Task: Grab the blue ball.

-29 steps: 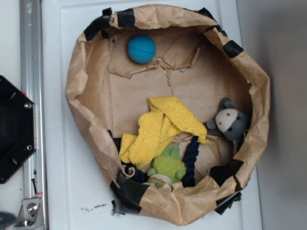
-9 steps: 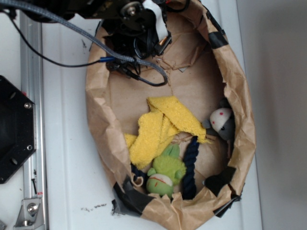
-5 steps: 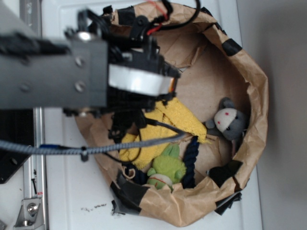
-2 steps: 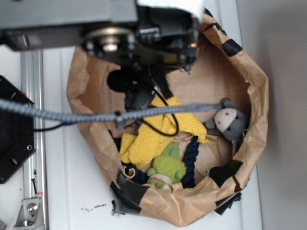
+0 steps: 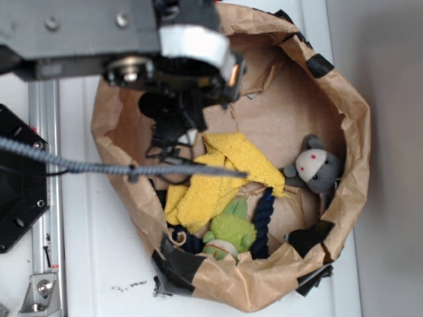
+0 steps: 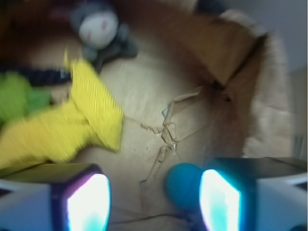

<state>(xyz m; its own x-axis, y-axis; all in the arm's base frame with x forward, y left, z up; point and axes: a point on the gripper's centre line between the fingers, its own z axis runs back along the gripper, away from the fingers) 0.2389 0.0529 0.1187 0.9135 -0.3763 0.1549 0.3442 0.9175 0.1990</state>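
Crumpled brown paper bag (image 5: 353,132), rolled open with black tape patches on its rim, is lying on a white tabletop (image 5: 92,264). Black robot arm is reaching in over the bag's upper left part, its gripper (image 6: 154,197) hanging with fingers (image 6: 86,202) spread apart, grasping nothing. Small turquoise-blue round ball (image 6: 185,185) is showing in the wrist view only, sitting on the bag floor between the fingers, close beside the right-hand one; contact cannot be told. Folded yellow terry cloth (image 5: 221,175) is lying mid-bag. Grey plush mouse (image 5: 316,168) is resting against the right wall. Green plush toy (image 5: 231,231) and dark navy twisted rope (image 5: 263,221) are lying near the lower rim.
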